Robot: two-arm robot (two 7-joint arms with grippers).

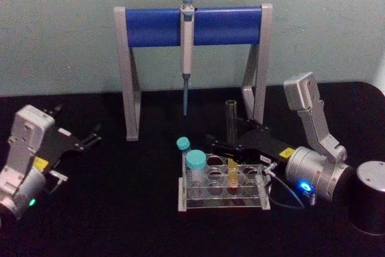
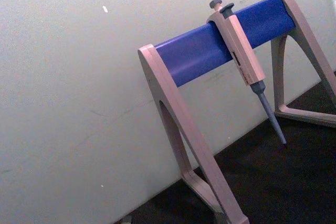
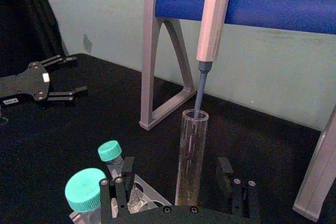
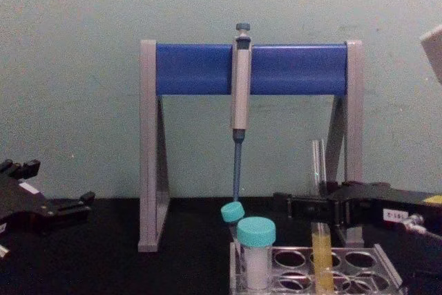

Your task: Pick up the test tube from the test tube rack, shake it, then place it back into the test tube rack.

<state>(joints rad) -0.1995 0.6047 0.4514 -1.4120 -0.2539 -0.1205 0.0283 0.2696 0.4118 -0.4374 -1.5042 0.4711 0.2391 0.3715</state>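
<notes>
While the test tube rack (image 1: pixel 224 201) sits at the near middle of the black table (image 1: pixel 120 215), two teal-capped vials (image 1: pixel 195 165) stand at its left end, the larger in front and the smaller just behind it, tilted a little. Near the middle of the rack's length the test tube (image 1: pixel 230 124) stands upright in a hole. Yellow liquid fills its lower part, and its open mouth is well above the rack's top plate; which row holds it is hard to tell. The right gripper (image 3: pixel 175 162) reaches in from the rack's right, level with the tube well above the top plate. Its fingers (image 3: pixel 122 184) are spread wide, one on either side of the glass with a gap showing on both sides, so nothing is gripped. Well off to the rack's left the left gripper (image 3: pixel 77 76) rests low over the table, its two fingers parted and holding nothing. Behind the rack stands the pipette stand (image 1: pixel 150 27), grey legs carrying a blue bar. A grey pipette (image 1: pixel 187 40) hangs from the bar, its blue tip pointing down to the left of the tube's mouth. Farthest back, beyond the rack and the stand, is a pale green wall (image 1: pixel 60 28).
</notes>
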